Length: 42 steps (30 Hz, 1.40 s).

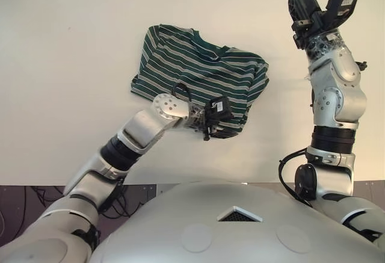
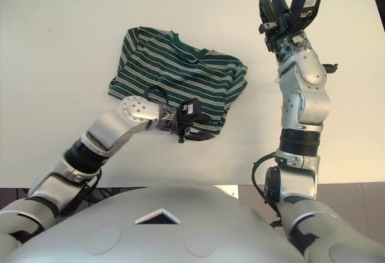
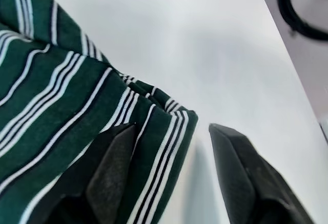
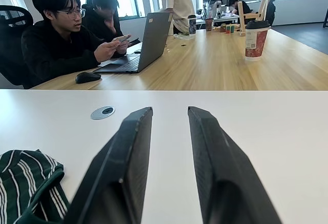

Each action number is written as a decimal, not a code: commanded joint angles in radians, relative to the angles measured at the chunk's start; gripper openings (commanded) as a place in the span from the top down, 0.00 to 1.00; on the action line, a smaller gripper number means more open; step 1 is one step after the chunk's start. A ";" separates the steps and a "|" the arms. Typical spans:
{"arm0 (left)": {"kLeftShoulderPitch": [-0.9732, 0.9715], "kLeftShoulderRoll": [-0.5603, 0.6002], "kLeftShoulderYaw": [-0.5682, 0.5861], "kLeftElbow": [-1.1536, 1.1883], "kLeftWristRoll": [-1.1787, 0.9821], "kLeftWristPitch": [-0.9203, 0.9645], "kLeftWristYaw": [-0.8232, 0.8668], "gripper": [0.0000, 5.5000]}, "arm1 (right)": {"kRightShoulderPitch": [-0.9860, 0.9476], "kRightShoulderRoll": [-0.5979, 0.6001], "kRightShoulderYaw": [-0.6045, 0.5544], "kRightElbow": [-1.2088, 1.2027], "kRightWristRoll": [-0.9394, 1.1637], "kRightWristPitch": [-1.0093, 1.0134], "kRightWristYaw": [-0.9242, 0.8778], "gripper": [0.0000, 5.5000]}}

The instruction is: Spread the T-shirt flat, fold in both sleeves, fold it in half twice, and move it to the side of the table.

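Up close, the left end effector (image 3: 171, 131) has its jaws parted around the near corner of the striped T-shirt (image 1: 198, 73), which lies folded on the desk (image 1: 72, 64). From the head, that corner shows just past its fingertips. The right end effector (image 4: 169, 112) is raised well aside, slightly parted and empty.

Bright, even light covers the smooth white tabletop (image 1: 72, 64). A faint grey shadow (image 3: 193, 183) edges the green striped T-shirt (image 3: 61, 106).
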 commanded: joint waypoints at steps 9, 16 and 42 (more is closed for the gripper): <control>0.030 0.563 0.246 0.076 -0.119 -0.589 -0.475 0.53 | 0.024 -0.020 0.022 0.008 -0.042 0.029 0.016 0.77; -0.144 0.247 0.516 0.260 -0.373 -0.192 -0.073 0.53 | 0.032 0.004 0.038 0.016 -0.047 0.028 0.015 0.77; -0.431 -0.406 0.460 1.071 0.082 -0.336 0.197 0.53 | -0.066 0.018 0.110 0.138 -0.083 -0.020 0.051 0.77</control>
